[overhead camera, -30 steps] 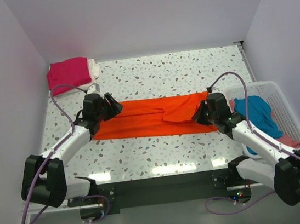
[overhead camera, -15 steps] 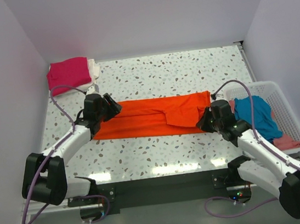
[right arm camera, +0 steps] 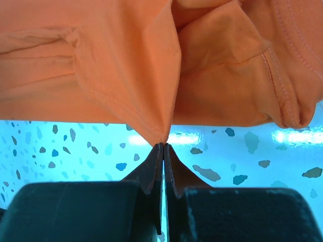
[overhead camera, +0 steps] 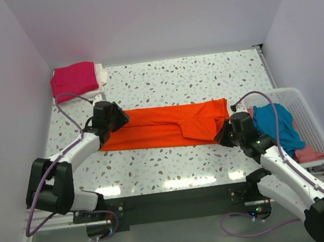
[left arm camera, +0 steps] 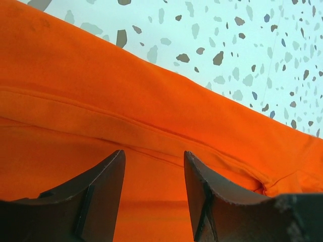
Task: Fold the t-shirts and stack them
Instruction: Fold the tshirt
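Note:
The bright orange t-shirt (overhead camera: 163, 127) lies stretched left to right across the speckled table. My left gripper (overhead camera: 120, 118) is open at the shirt's left end, its fingertips (left arm camera: 117, 159) resting over the orange cloth (left arm camera: 151, 101) near a seam. My right gripper (overhead camera: 223, 135) is shut on a pinch of the shirt's hem (right arm camera: 162, 137) at its near right corner, lifting the cloth (right arm camera: 126, 70) off the table. A folded magenta-pink shirt (overhead camera: 73, 79) sits on a white one (overhead camera: 102, 75) at the far left corner. Teal-blue (overhead camera: 276, 123) and salmon-pink (overhead camera: 311, 153) shirts lie in the basket.
The white slatted basket (overhead camera: 306, 108) stands at the right edge of the table, close to my right arm. Lilac walls enclose the table on the left, back and right. The black mounting rail (overhead camera: 179, 202) runs along the near edge.
My right gripper has moved toward the near edge, pulling the shirt's right corner with it. My left gripper has stayed almost where it was.

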